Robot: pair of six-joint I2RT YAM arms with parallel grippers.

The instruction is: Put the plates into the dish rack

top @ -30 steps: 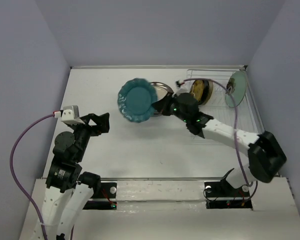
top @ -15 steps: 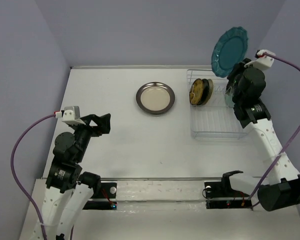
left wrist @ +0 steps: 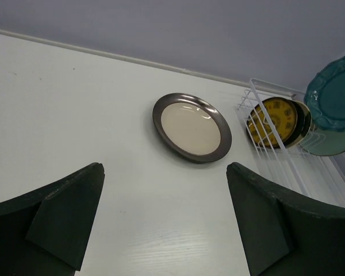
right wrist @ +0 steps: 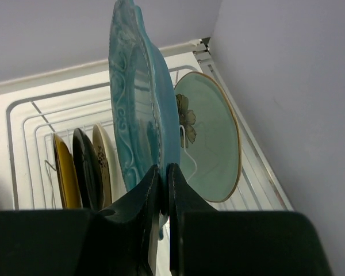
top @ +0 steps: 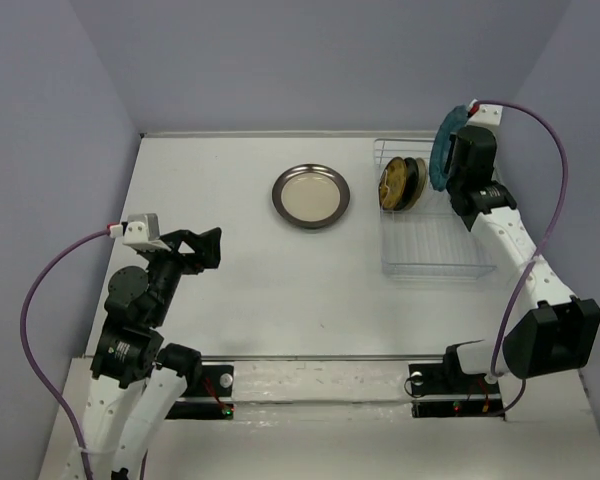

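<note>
Basically, right gripper point(right wrist: 161, 175) pinches the dark teal plate point(right wrist: 132, 86) upright for dish rack point(top: 435, 255) slots at 2 o'clock; left gripper point(left wrist: 164, 190) gapes idle.

No text, label, brand, number or sign can be read in any of the views. The amber plate point(left wrist: 274, 121) bears only small dark pattern marks, too small to tell as characters. The pale teal plate point(right wrist: 210, 138) carries a painted flower, and the dark teal plate point(right wrist: 129, 103) shows raised scrollwork, neither of them lettering.
</note>
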